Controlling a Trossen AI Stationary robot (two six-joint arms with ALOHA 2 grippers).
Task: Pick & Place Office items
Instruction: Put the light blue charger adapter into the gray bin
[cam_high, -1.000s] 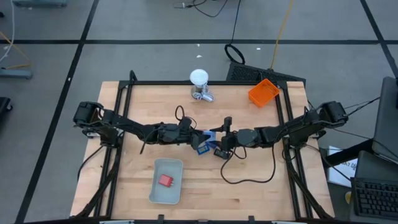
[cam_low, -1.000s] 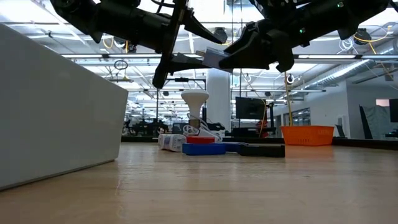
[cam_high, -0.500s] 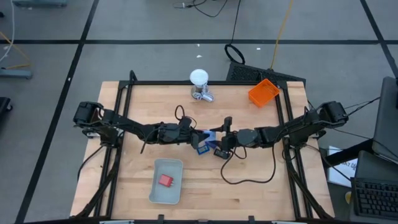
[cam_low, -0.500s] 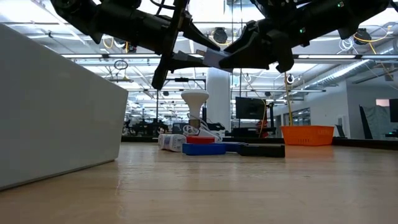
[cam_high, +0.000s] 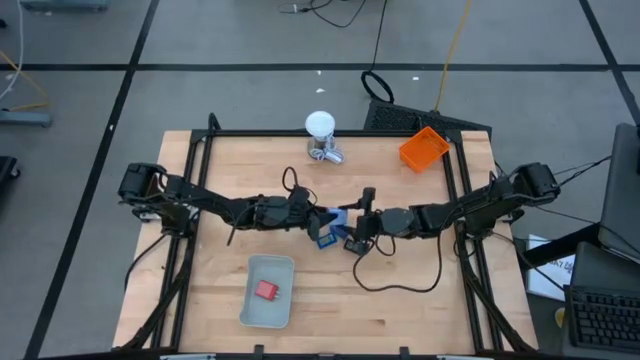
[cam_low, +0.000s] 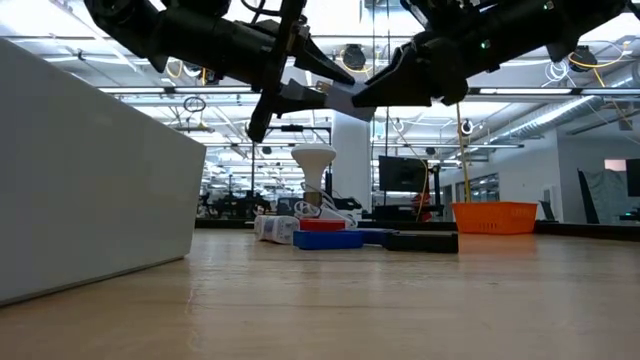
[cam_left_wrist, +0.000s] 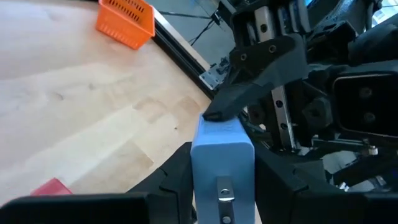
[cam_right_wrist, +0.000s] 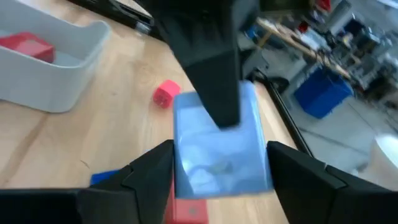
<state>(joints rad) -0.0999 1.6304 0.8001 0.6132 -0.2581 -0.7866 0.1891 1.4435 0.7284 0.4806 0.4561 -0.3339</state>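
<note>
Office items: one light-blue piece is in the air over the table's middle, between both hands. Left hand has its fingers clamped on one end, right hand part open around the other; in the left wrist view a right finger presses on the piece's far end, and in the right wrist view a left finger lies across its face. Looks like a handover mid-way; can't tell which hand is giving.

Done so far: one red block sits in the pale grey tray.

Left: a small cluster on the table right under the hands — blue-faced dark rectangles, a loose red block, a green-and-white bit. Orange bin at the far right corner looks empty from above. White ball-topped object at the far edge isn't part of the job.

Judgement: early stage, most pieces still to move.
</note>
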